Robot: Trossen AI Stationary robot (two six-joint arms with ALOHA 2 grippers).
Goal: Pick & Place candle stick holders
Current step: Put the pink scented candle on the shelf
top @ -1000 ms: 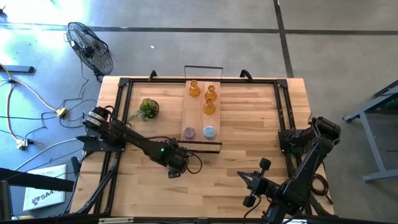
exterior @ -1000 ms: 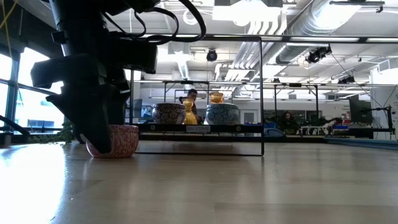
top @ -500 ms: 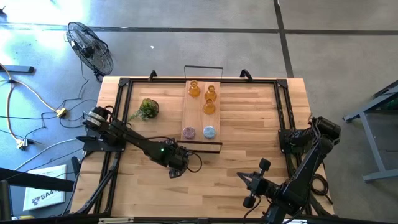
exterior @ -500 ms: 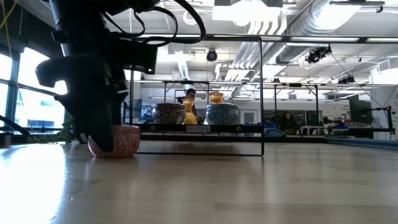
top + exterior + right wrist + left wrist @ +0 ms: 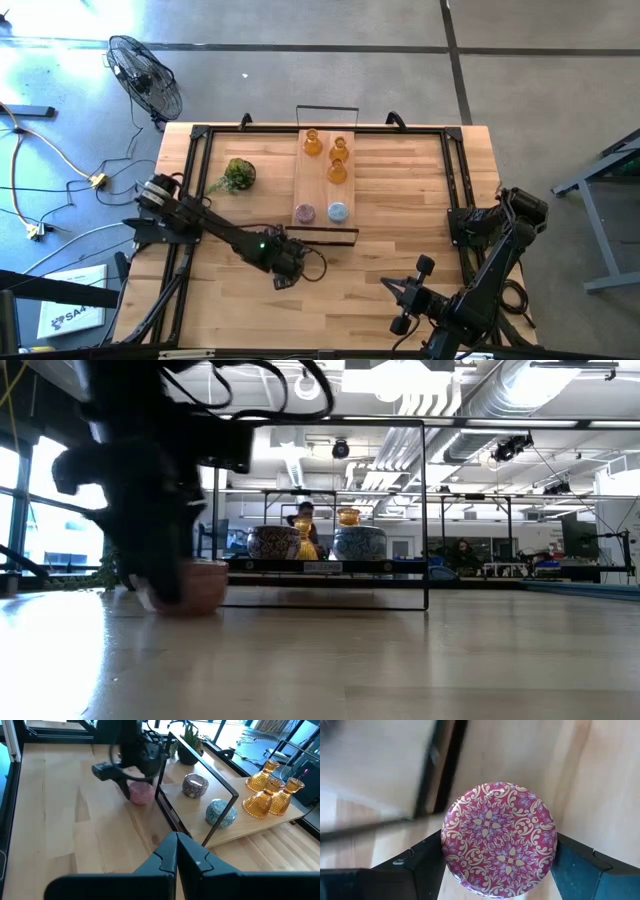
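Left gripper (image 5: 497, 870) straddling pink holder (image 5: 499, 839) on the surface, front of rack; fingers on both flanks, grip not confirmed.
Left wrist view: patterned round top sits between both fingers (image 5: 422, 865), close at the sides, contact unclear. High view: left gripper (image 5: 284, 268) low over the surface (image 5: 400, 235), just before the wooden board (image 5: 310, 180) with black wire frame. Holder likely printed metal tin: rigid, smooth, slippery, dentable, fairly light; take it across the widest round wall, gentle squeeze, lift straight. Right gripper (image 5: 176, 851) together, parked near front edge, holding nothing. Farther: second pink holder (image 5: 303, 213) and blue holder (image 5: 337, 212) on board, then three amber holders (image 5: 337, 160) at its back. Plant (image 5: 238, 175) off left.
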